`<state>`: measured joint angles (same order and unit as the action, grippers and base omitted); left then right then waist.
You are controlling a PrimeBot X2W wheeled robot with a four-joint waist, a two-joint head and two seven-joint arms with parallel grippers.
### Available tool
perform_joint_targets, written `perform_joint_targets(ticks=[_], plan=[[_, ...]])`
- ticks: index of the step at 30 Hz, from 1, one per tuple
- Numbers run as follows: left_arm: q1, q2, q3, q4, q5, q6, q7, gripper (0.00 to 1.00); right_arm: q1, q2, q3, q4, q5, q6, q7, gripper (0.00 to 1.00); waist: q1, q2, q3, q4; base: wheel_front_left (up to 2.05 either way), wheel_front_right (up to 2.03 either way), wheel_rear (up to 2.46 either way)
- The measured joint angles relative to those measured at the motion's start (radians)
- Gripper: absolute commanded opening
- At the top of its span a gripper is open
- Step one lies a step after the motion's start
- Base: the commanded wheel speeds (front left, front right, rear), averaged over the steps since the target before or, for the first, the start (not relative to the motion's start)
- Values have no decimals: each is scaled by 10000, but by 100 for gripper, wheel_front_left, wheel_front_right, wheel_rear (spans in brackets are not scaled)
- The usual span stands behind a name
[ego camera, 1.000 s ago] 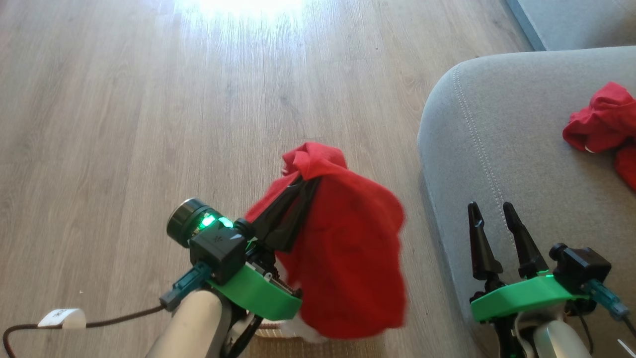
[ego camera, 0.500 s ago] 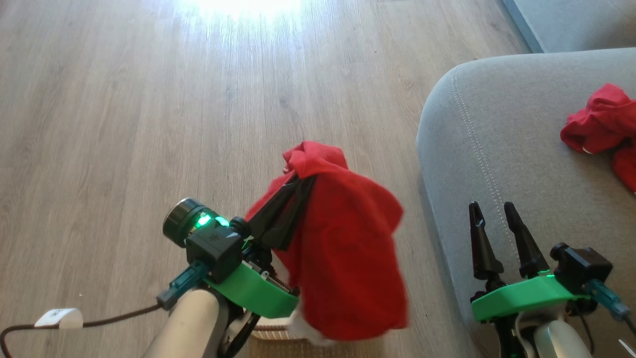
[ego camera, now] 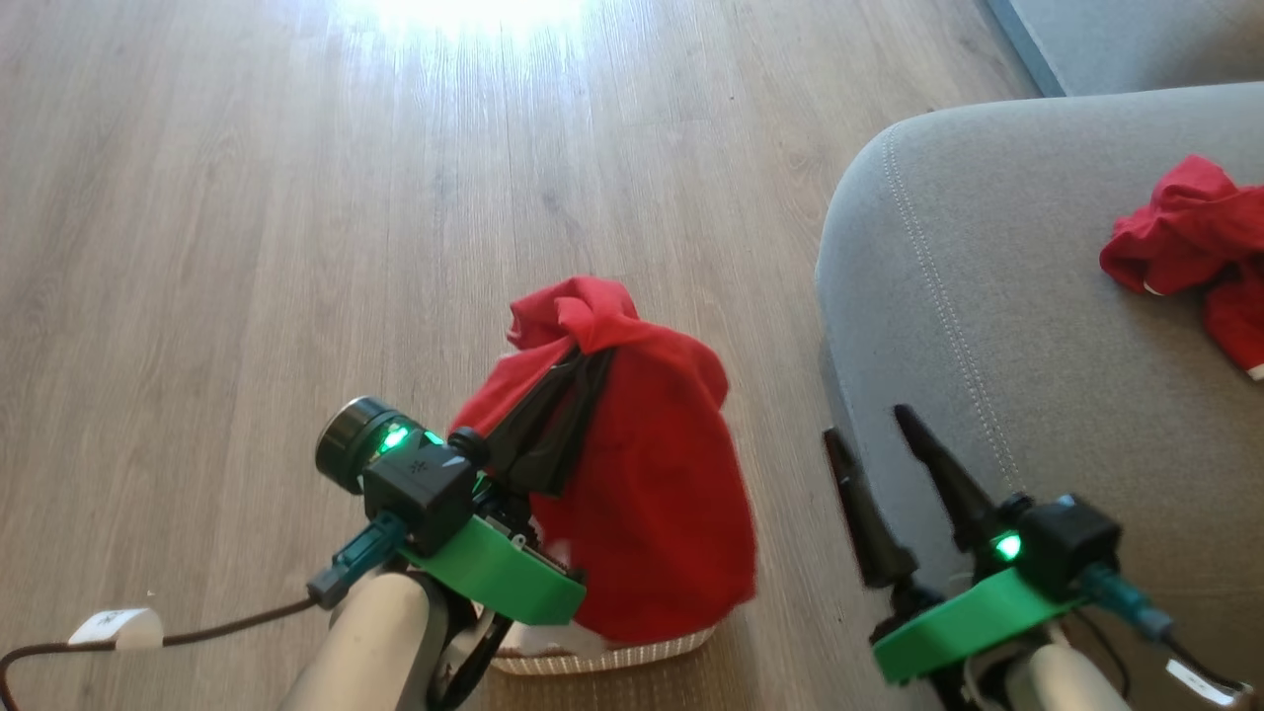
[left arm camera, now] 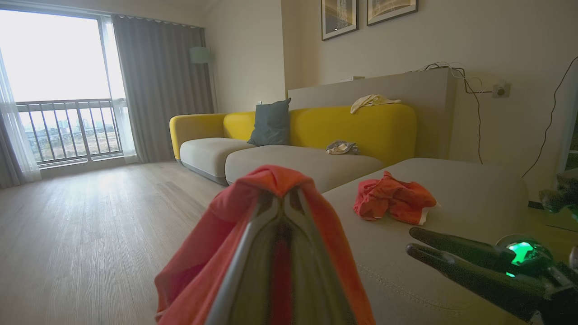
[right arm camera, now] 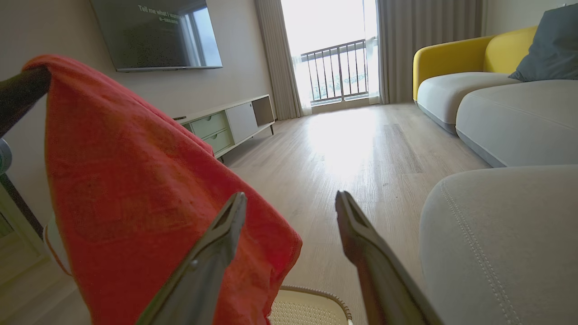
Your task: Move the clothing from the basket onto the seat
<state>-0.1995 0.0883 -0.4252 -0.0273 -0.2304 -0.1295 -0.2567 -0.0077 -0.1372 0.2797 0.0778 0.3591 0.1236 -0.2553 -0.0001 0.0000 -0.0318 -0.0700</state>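
**Red garment held over basket**

At lower centre of the head view, the left gripper (ego camera: pixel 590 357) pinches a red garment (ego camera: pixel 652 494), which hangs over the basket (ego camera: pixel 632 654). The right gripper (ego camera: pixel 865 423), lower right, is spread and empty at the seat (ego camera: pixel 987 296) edge. A second garment (ego camera: pixel 1185 237) lies on the seat at the right edge

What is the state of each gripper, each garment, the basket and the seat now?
left gripper: shut on the plain red garment.
right gripper: open, holding nothing.
plain red garment: hangs from the left gripper, above the basket.
second red garment: lies crumpled on the seat.
basket: stands on the floor, inside mostly hidden.
seat: bears one garment.
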Motion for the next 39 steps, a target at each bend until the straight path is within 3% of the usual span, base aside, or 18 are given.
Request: perform_joint_targets(ticks=[6,15,39], plan=[[-1,42,-6,54,0,0,0,0,-61,-1164,1808,-395,-4,0,0,100,0,0,5,-59,0,0,0],[-21,127,-470,69,17,0,0,0,-528,-1866,2821,-397,282,0,0,100,0,0,-6,14,0,0,0],[-108,491,-2328,-144,291,0,0,0,-2319,-2476,5164,1070,1001,2,0,100,0,0,-136,226,0,0,0]])
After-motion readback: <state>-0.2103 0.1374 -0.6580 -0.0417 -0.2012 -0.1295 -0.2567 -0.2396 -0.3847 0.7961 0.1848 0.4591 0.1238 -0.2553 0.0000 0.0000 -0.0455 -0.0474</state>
